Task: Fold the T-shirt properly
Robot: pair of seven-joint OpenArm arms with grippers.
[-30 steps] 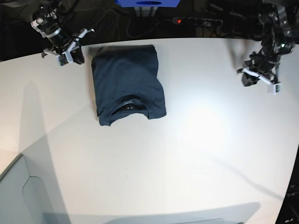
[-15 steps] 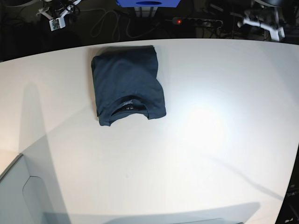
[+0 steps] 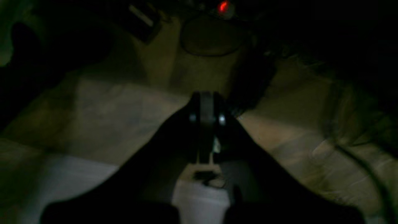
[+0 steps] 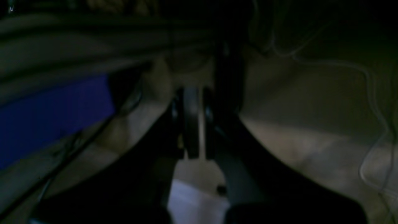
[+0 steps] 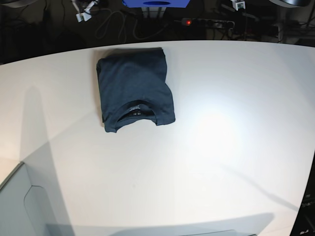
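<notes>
The dark navy T-shirt (image 5: 135,88) lies folded into a compact rectangle at the back left of the white table (image 5: 221,137), collar and neck label facing the near side. Both arms are pulled back beyond the table's far edge. Only a sliver of my right gripper (image 5: 84,10) shows at the top left of the base view, and a sliver of my left gripper (image 5: 239,5) at the top right. In the wrist views the left gripper (image 3: 204,101) and the right gripper (image 4: 192,93) are shut with nothing between the fingers, over dim floor. The T-shirt is out of both wrist views.
Behind the table are a blue box (image 5: 155,3), a power strip with a red light (image 5: 206,22) and loose cables (image 5: 110,24). A grey bin corner (image 5: 19,206) sits at the near left edge.
Both arms have come down from the table's back corners and retreated past the far edge, almost out of the base view. The left jaws have closed. The T-shirt has not moved.
</notes>
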